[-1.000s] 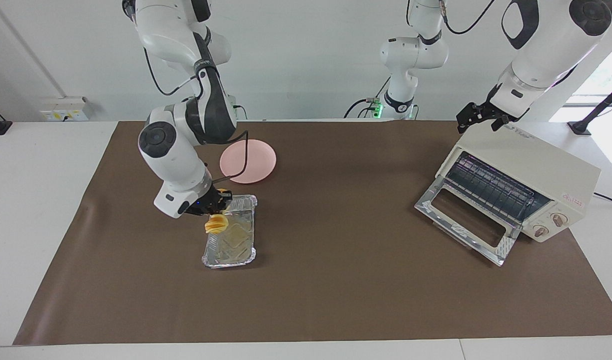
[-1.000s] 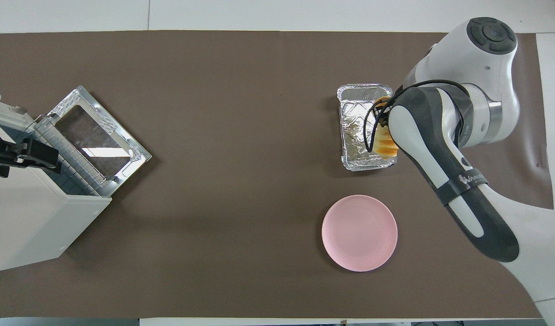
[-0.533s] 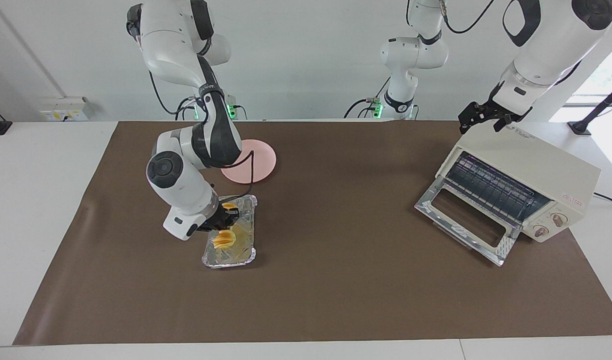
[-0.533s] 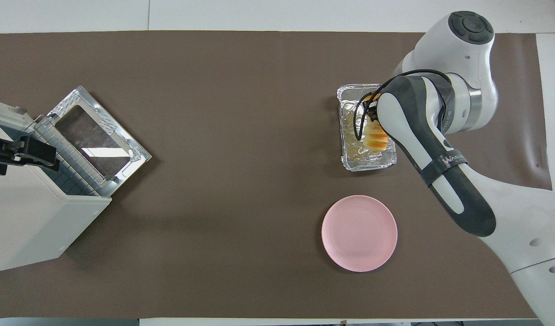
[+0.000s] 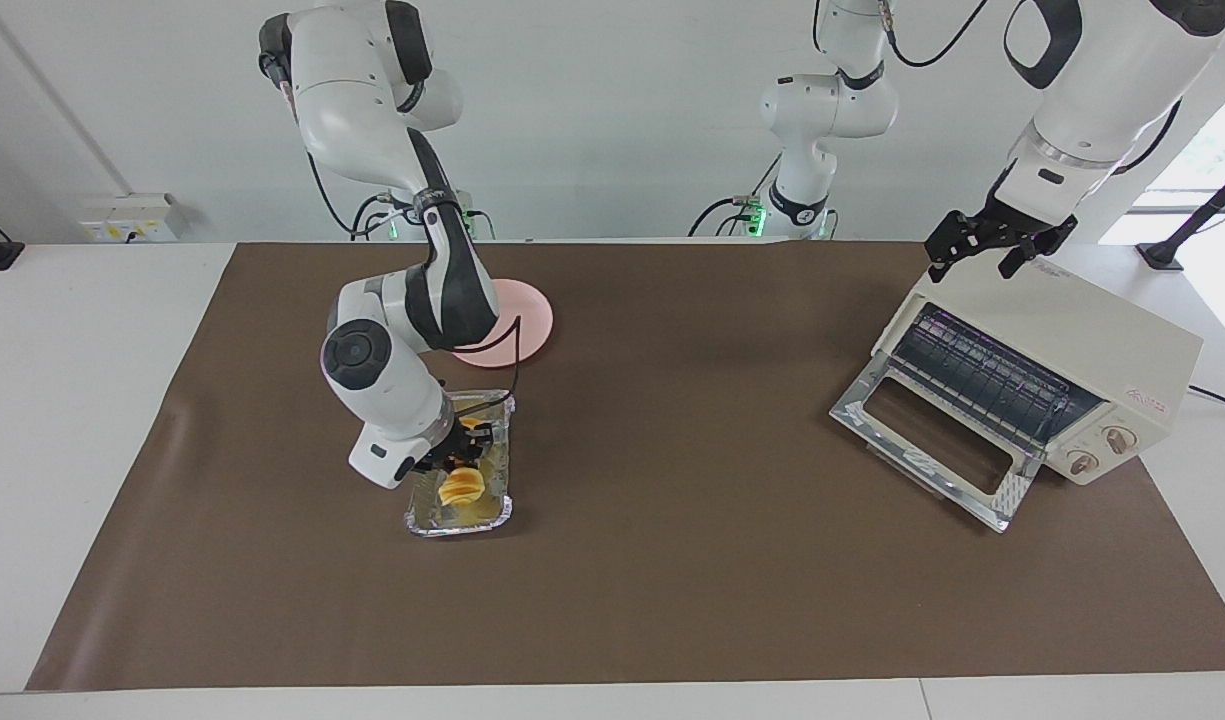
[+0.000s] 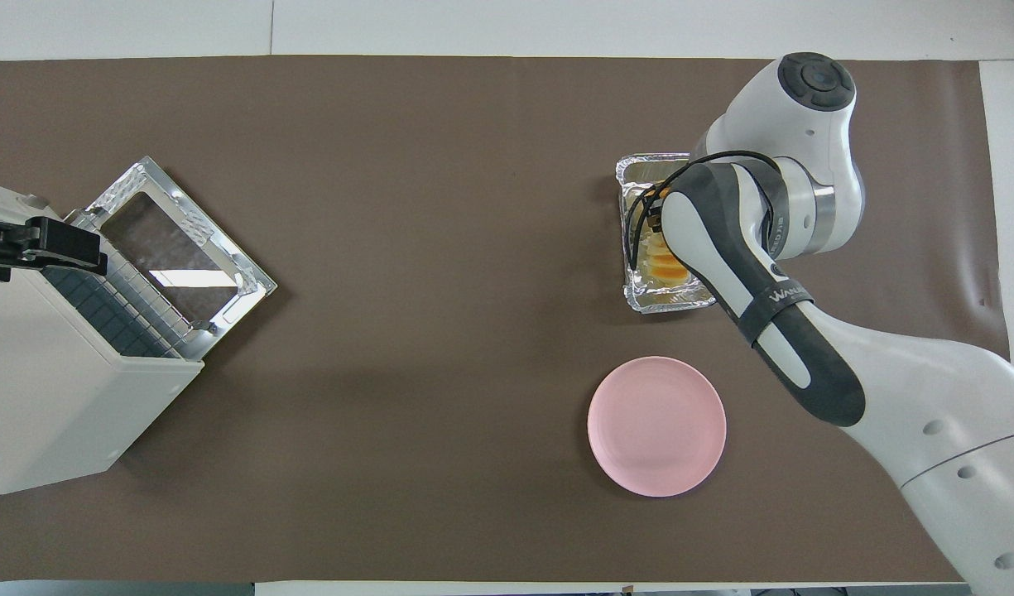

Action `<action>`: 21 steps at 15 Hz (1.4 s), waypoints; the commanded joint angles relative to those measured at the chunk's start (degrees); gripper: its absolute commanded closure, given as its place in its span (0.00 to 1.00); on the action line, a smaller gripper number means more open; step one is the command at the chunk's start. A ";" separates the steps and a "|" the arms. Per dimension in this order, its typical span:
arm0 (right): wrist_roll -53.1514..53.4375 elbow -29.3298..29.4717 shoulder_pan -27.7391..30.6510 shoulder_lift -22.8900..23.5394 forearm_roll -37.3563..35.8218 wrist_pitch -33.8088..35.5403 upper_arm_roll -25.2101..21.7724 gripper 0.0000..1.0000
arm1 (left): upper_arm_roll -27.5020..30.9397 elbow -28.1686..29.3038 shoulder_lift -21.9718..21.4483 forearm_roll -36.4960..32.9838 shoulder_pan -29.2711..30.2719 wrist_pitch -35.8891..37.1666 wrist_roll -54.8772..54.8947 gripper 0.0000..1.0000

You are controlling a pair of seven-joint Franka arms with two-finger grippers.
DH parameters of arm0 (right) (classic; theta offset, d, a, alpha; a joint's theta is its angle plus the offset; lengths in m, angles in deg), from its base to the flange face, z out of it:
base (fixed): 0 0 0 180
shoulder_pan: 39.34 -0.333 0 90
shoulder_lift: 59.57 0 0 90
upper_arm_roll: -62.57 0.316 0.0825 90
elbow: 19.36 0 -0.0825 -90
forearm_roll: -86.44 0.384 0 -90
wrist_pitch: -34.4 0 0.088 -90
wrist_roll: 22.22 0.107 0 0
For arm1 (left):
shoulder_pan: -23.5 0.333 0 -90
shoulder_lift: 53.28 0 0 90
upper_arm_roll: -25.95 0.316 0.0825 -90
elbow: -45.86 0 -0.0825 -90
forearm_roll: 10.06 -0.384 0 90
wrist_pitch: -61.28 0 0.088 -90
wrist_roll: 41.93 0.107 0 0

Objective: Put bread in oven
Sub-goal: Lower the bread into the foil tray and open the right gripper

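Right gripper (image 5: 459, 462) is sitting low in the foil tray (image 5: 498, 510) at the bread (image 5: 462, 487); its grip cannot be told. Left gripper (image 5: 999, 243) is hanging open over the oven (image 5: 1092, 340), whose door is lying open, so all loading is remaining.

The right gripper (image 5: 459, 462) is down in the foil tray (image 5: 492, 512) at the bread (image 5: 462, 487) — its fingers can't be made out. The pink plate (image 5: 532, 315) lies nearer the robots. The left gripper (image 5: 1002, 247), jaws spread, hangs over the oven (image 5: 1102, 340) — door down — at the left arm's end of the brown mat (image 5: 672, 560)
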 commanded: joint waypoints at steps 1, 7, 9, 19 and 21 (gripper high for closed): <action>0.29 -1.12 -0.02 -1.29 1.33 -0.32 0.03 0.00 | -0.10 1.06 -0.95 -0.30 0.17 -0.92 0.43 0.00; 0.91 1.96 2.26 -2.69 1.07 4.69 -0.23 0.00 | -0.10 1.15 -1.04 -0.21 0.61 -0.57 0.52 0.00; 0.82 1.87 3.66 -3.04 0.37 4.78 -0.23 0.00 | -0.10 1.15 -1.04 -0.21 0.61 -0.39 0.52 0.00; 0.56 -10.96 4.20 -5.59 -4.20 -5.94 -0.58 0.03 | -0.37 1.15 -1.04 -0.13 -0.18 -0.21 0.43 0.00; 0.56 -10.96 4.20 -5.50 -4.38 -5.94 -0.58 0.26 | -0.37 1.15 -1.04 -0.04 -0.18 -0.48 0.43 0.00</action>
